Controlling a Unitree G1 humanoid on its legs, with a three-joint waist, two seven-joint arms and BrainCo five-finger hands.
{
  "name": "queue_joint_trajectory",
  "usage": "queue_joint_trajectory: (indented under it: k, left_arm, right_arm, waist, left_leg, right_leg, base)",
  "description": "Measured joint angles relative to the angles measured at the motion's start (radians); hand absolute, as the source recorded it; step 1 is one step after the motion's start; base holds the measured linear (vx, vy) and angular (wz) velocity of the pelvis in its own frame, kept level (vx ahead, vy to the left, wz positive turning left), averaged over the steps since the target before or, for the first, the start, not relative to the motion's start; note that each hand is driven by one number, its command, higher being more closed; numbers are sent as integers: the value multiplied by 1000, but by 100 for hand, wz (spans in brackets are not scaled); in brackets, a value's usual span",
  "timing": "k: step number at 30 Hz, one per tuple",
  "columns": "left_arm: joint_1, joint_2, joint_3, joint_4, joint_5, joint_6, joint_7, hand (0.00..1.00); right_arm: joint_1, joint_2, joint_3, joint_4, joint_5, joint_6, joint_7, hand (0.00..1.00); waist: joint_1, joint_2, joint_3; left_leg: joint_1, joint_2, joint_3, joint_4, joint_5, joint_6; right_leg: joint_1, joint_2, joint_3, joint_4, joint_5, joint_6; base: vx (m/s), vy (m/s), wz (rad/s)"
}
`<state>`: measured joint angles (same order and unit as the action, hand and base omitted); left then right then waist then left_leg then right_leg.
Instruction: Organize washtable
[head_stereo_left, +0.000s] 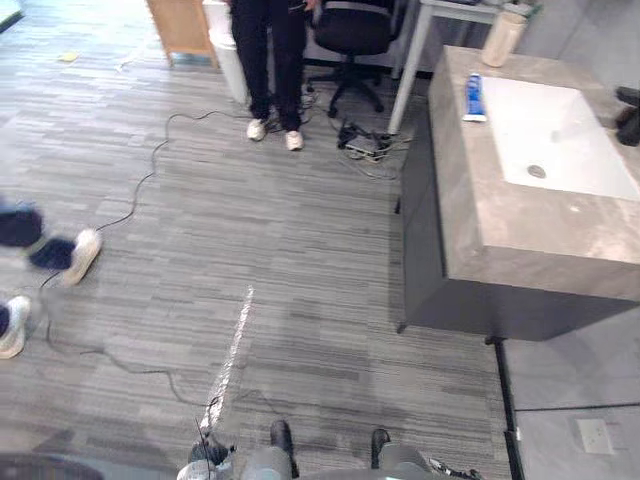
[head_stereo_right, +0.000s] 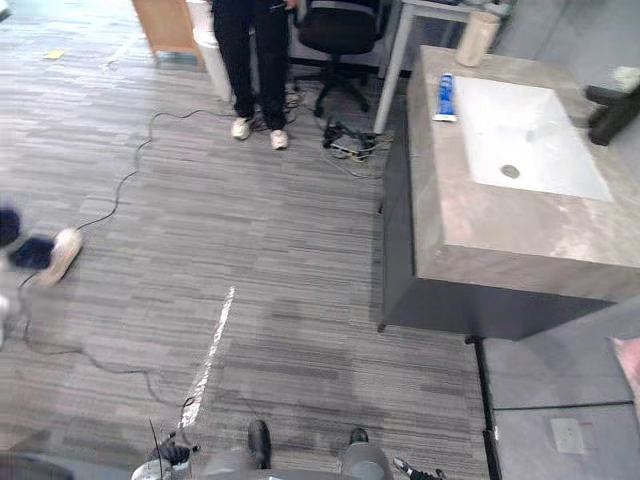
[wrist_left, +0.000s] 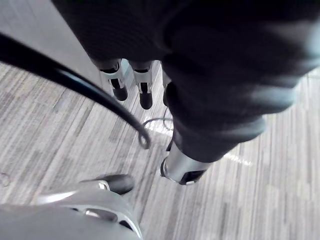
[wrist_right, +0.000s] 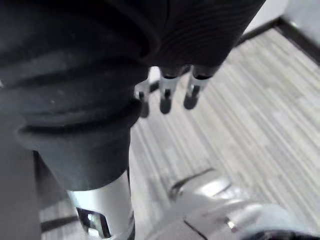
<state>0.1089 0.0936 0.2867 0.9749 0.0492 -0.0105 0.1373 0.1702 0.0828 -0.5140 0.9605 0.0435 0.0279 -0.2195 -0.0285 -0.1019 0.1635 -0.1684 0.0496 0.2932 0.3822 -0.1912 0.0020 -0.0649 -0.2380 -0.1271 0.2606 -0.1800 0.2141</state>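
blue tube (head_stereo_left: 474, 97) lies on the washtable (head_stereo_left: 520, 235), lengthwise beside the basin (head_stereo_left: 565, 140).

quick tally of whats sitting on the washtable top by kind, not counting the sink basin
blue tube: 1
beige container: 1
dark tap: 1
total: 3, all on the washtable

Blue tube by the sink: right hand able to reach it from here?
Probably not. The right hand hangs open over the floor, and the blue tube lies at the washtable's far end beside the sink, a stretch of floor away. The robot likely needs to walk closer first.
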Motion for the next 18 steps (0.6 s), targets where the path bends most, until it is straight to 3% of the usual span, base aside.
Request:
queue_joint_trajectory:
  k: [1,2,3,4,5,6,7,9,11,12,13,14,15,16,17,18]
  left_arm:
    - [-4,-19,28,-1,-2,-2,0,0]
    - [-6,-24,41,1,-2,3,1,0]
    - [-10,-26,59,6,-3,5,2,0]
    - [-11,-24,74,8,-2,2,2,0]
    - [-8,-20,91,9,-3,3,1,0]
    - [-14,-25,99,10,-3,4,0,0]
    - [-28,-32,104,24,-5,4,-2,0]
    - [-49,-21,98,63,5,6,-3,0]
    - [-58,-39,93,79,19,6,-6,0]
    - [-60,-53,87,79,38,6,-7,0]
    - [-52,-74,86,78,65,7,-12,0]
    - [-52,-90,85,79,85,5,-24,0]
    - [-46,-104,89,79,93,7,-30,0]
    - [-52,-124,103,81,93,12,-33,0]
    - [-66,-158,115,74,92,16,-38,0]
    - [-62,-161,118,71,89,21,-48,0]
  right_arm:
    - [9,-7,-2,-28,3,0,2,0]
    - [17,-18,5,-39,4,-1,6,0]
    - [21,-8,-3,-41,16,-3,5,0]
    - [14,9,-6,-33,31,-4,1,0]
    - [17,13,-10,-13,34,-5,1,0]
    - [19,8,-16,-2,37,-13,2,0]
    - [12,8,-41,13,39,-19,-2,0]
    - [15,7,-55,38,45,-11,0,0]
    - [18,7,-75,37,46,-6,1,0]
    - [17,5,-90,35,45,-3,3,0]
    - [19,1,-105,27,38,1,4,0]
    - [26,8,-115,18,23,3,4,0]
    - [35,16,-120,-2,23,7,5,0]
    - [38,6,-133,-18,26,11,10,0]
    - [32,-17,-133,-50,16,17,8,0]
    - [28,-18,-126,-76,12,17,7,0]
  waist:
    - [13,35,14]
    - [22,37,19]
    - [21,48,25]
    - [18,33,26]
    - [18,12,18]
    - [10,26,23]
    - [13,35,44]
    - [6,23,45]
    - [-20,43,47]
    - [-29,62,48]
    - [-46,96,45]
    - [-60,110,43]
    - [-72,115,36]
    - [-85,127,35]
    - [-72,183,29]
    - [-67,192,27]
  left_leg:
    - [-12,40,5,96,-110,30]
    - [2,42,-1,101,-131,44]
    - [31,45,-26,74,-136,47]
    - [79,37,-28,-14,-134,43]
    - [125,17,-18,-74,-120,29]
    - [125,39,-24,-8,-145,29]
    - [170,21,-45,-63,-155,34]
    - [260,-57,-44,-185,-131,42]
    - [329,-111,-54,-272,-117,61]
    - [365,-123,-59,-309,-119,58]
    - [406,-116,-77,-335,-128,38]
    - [431,-117,-92,-322,-130,32]
    - [440,-122,-100,-282,-147,3]
    - [437,-113,-99,-199,-169,-34]
    - [379,-70,-66,-23,-153,-70]
    - [330,-57,-53,104,-112,-112]
  right_leg:
    - [-48,3,15,201,-4,-33]
    - [-104,-1,26,332,23,-76]
    - [-186,18,19,459,10,-109]
    - [-240,51,-3,472,-3,-124]
    - [-267,55,-14,430,-2,-126]
    - [-301,75,-67,341,11,-142]
    - [-327,104,-86,235,30,-125]
    - [-340,118,-112,14,126,-135]
    - [-360,137,-170,-93,190,-166]
    - [-379,164,-212,-85,207,-205]
    - [-396,203,-260,-46,214,-268]
    - [-401,241,-299,2,209,-324]
    - [-385,255,-329,18,214,-358]
    - [-365,274,-319,29,234,-425]
    - [-337,289,-317,39,177,-427]
    - [-321,294,-299,45,154,-416]
  base:
    - [18,173,13]
    - [11,360,15]
    - [67,313,25]
    - [67,313,34]
    - [342,285,32]
    - [441,241,20]
    - [501,291,15]
    - [429,211,14]
    - [498,196,32]
    - [555,177,32]
    - [735,192,52]
    - [846,148,73]
    - [767,92,77]
    - [781,111,32]
    - [607,113,-9]
    - [742,155,-69]
